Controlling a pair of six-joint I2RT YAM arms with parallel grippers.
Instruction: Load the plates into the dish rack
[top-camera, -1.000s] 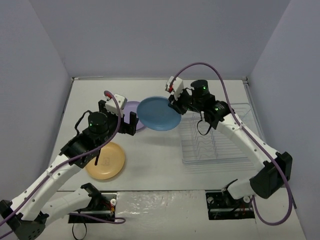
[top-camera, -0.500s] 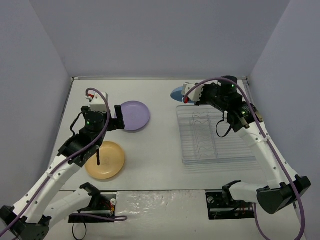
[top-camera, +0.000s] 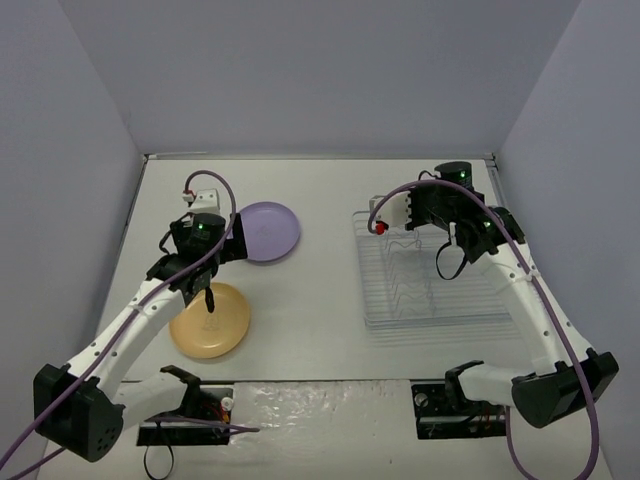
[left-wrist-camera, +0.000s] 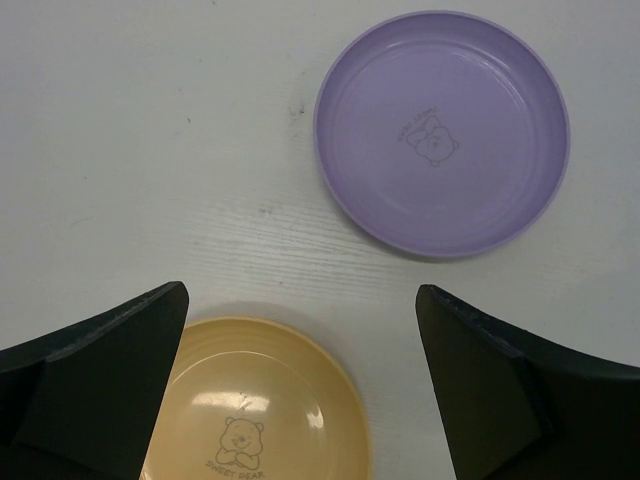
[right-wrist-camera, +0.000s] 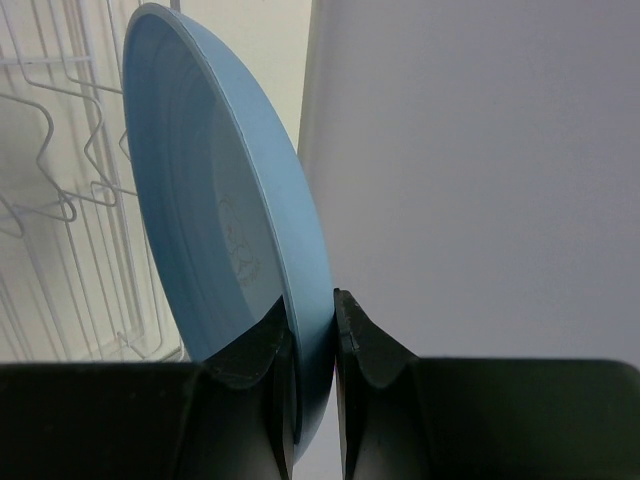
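Left tool (left-wrist-camera: 300, 296) hangs spread above the white counter (left-wrist-camera: 150, 120), over the round yellow-orange plastic plate (left-wrist-camera: 290, 400), near the lilac-purple plate (left-wrist-camera: 442, 130). Right tool (right-wrist-camera: 312, 300) pinches the sky-blue plate (right-wrist-camera: 210, 200) upright over the clear wire-divided dish rack (top-camera: 470, 300).

We count three plates: one purple plate (top-camera: 266, 231), one yellow plate (top-camera: 212, 320) and one blue plate (right-wrist-camera: 230, 230). We count one clear dish rack (top-camera: 445, 302). We count two robot hands: one left hand (left-wrist-camera: 300, 300), one right hand (right-wrist-camera: 312, 340).
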